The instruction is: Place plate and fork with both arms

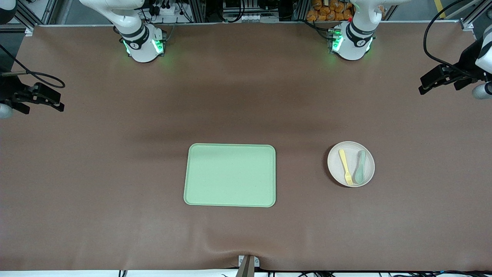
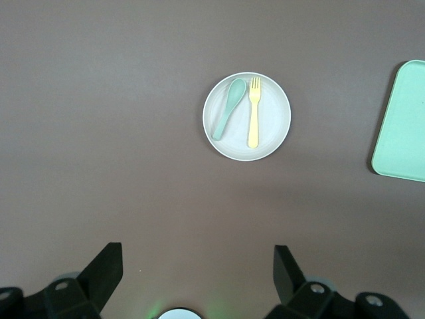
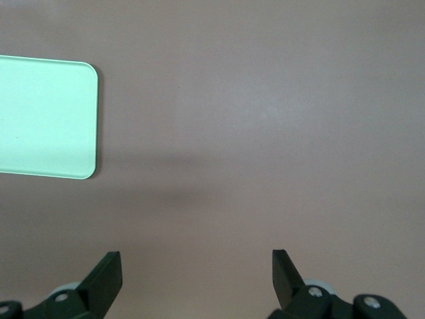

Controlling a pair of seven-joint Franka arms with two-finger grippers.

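Yellow fork (image 1: 345,167) lies on my plate (image 1: 351,146) beside the tray (image 1: 230,175), long axis toward the bases, nearer left gripper (image 2: 197,274); both it and right gripper (image 3: 197,274) hover released.

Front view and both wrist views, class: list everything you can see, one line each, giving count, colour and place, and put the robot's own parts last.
tray: one, light green, mid-table, nothing on it.
plate: one, off-white, beside the tray, toward the left arm's end.
fork: one, pale yellow, lying on the plate.
spoon: one, grey-green, on the plate beside the fork.
table: one, brown cover.
left tool: one, black, open, held over bare table at the left arm's end, waiting.
right tool: one, black, open, over bare table at the right arm's end, waiting.
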